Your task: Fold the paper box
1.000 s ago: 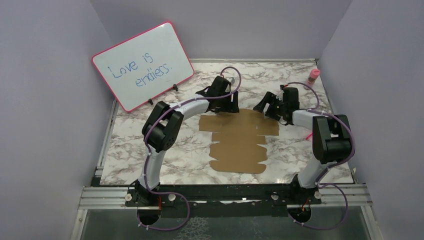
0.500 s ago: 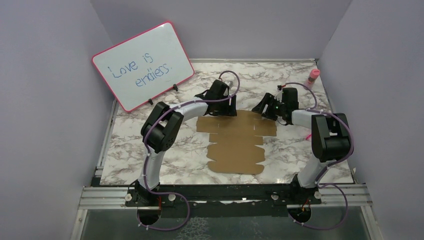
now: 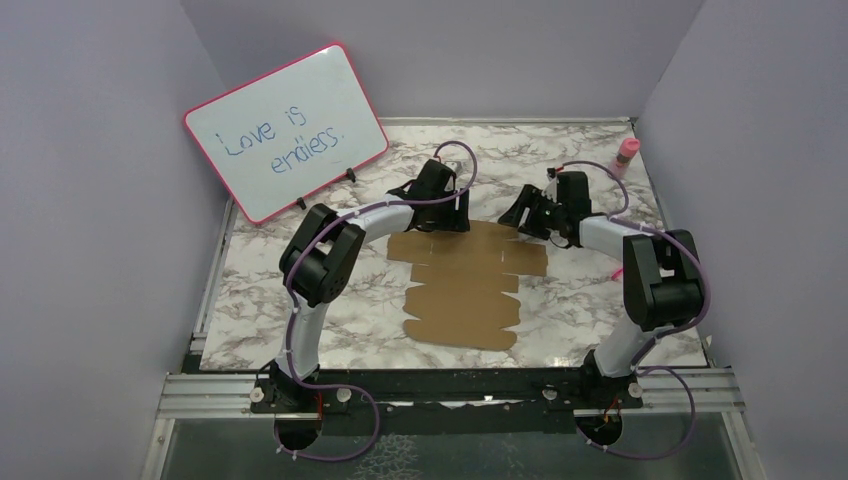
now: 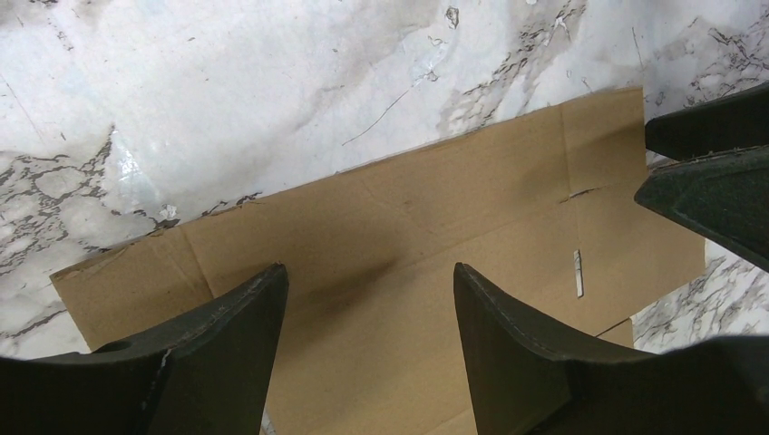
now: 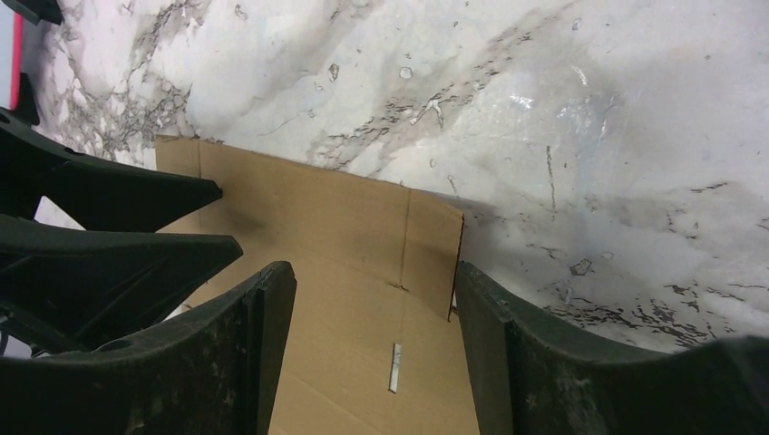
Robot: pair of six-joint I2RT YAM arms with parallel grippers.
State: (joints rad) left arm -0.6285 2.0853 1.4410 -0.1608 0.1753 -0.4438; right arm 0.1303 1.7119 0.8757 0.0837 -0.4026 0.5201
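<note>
The paper box (image 3: 465, 285) is a flat brown die-cut sheet with notched flaps, lying on the marble table in the middle. My left gripper (image 3: 440, 217) hangs open over the sheet's far left part. In the left wrist view its fingers (image 4: 227, 335) stand apart above the cardboard (image 4: 408, 217), with nothing between them. My right gripper (image 3: 527, 215) hangs open over the far right corner. There the cardboard (image 5: 345, 217) lies under the spread jaws, and its right edge runs next to the right finger (image 5: 517, 344). Each wrist view shows the other gripper's fingers at its side.
A pink-framed whiteboard (image 3: 285, 130) with writing stands at the back left. A small pink bottle (image 3: 627, 152) stands at the back right corner. Purple walls close in the table (image 3: 300, 290) on three sides.
Both grippers have shifted a little to the left, and the cardboard sheet has slid left with them. The right gripper has come closer to the left one.
</note>
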